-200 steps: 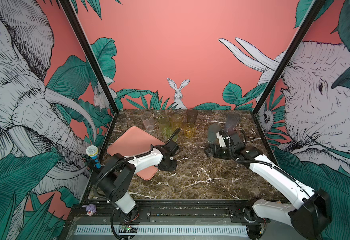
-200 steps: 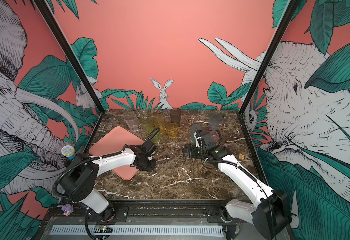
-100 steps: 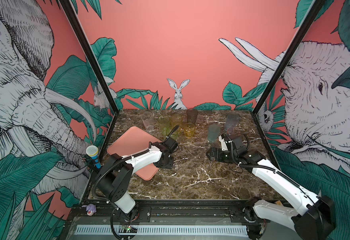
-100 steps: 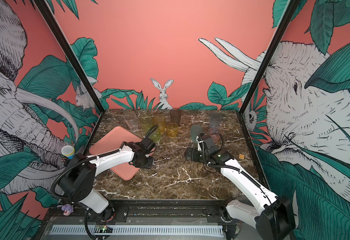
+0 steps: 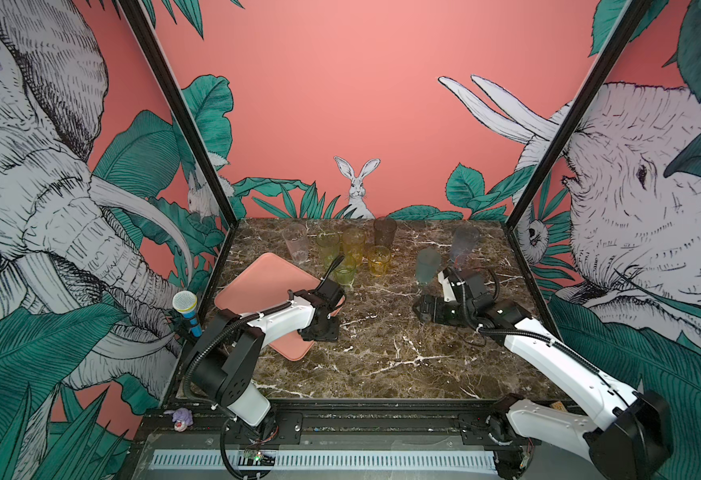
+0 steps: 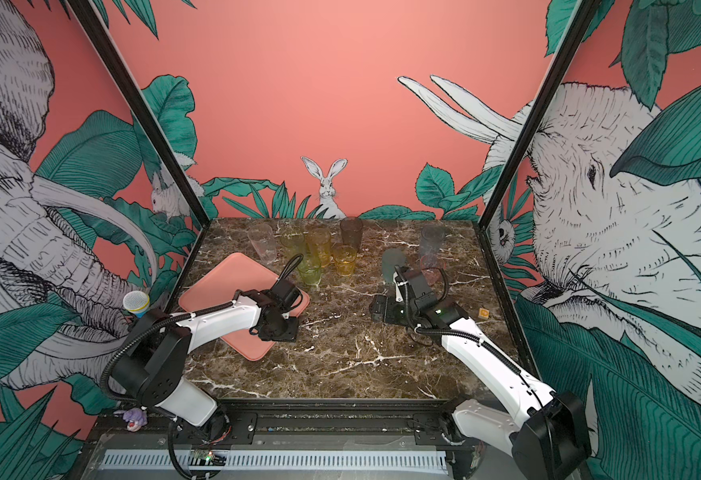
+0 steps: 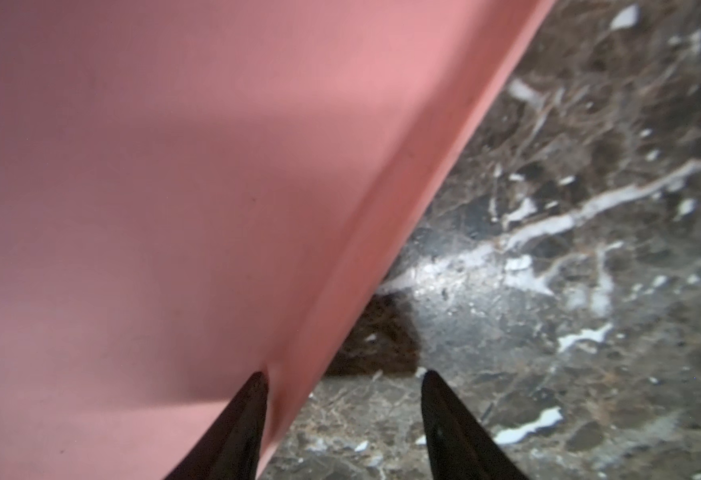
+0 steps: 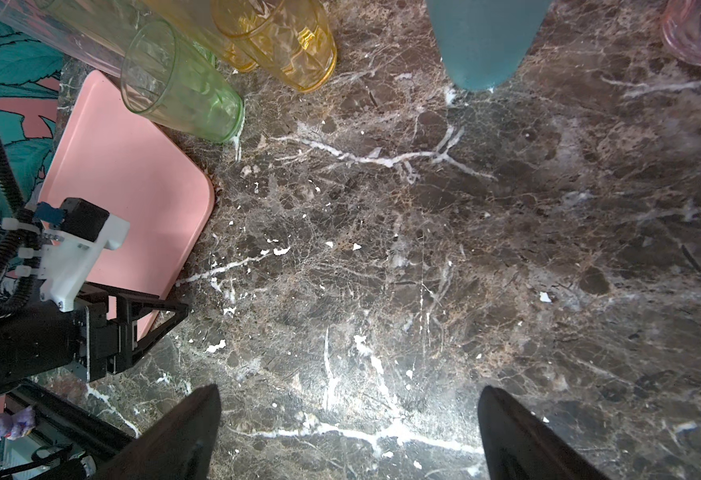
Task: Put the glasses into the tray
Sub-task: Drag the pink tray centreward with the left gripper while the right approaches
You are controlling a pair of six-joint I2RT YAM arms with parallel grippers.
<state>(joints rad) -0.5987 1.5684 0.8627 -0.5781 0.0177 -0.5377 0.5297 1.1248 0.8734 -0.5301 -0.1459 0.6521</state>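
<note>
1. Nine glasses stand on the marble table (image 5: 382, 365). Six cluster at upper centre in both top views:
   - the clear glass (image 5: 296, 243)
   - the tall green glass (image 5: 328, 245)
   - the tall amber glass (image 5: 353, 243)
   - the smoky grey glass (image 5: 384, 231)
   - the short green glass (image 5: 344, 270)
   - the short amber glass (image 5: 379, 260)
2. The other three stand further right: the teal-grey glass (image 5: 427, 266), the lavender-blue glass (image 5: 463, 243) and the pink glass (image 6: 431, 266). In a top view the pink one sits just below the lavender-blue one.
3. All nine are upright, mouths up and long axes vertical. All of them stand on the marble, outside the tray.
4. There is one tray (image 5: 257, 291), lying flat left of centre. It is turned diagonal to the table edges, with one corner pointing at the lower edge of the frame. Its long axis seems to run from upper left to lower right. The short green glass stands near its right corner.
5. There are two grippers. The left gripper (image 5: 319, 332) is at the tray's lower-right edge.
   - In the left wrist view its jaws are partly apart and straddle the rim.
   - One fingertip (image 7: 253, 399) is over the tray floor and the other is over marble, clear of the edge.
   - It grips nothing.
6. The right gripper (image 5: 421, 309) hangs right of centre, well above bare marble. Its jaws are spread wide with nothing between them. The teal-grey glass is above it in the frame.
</note>
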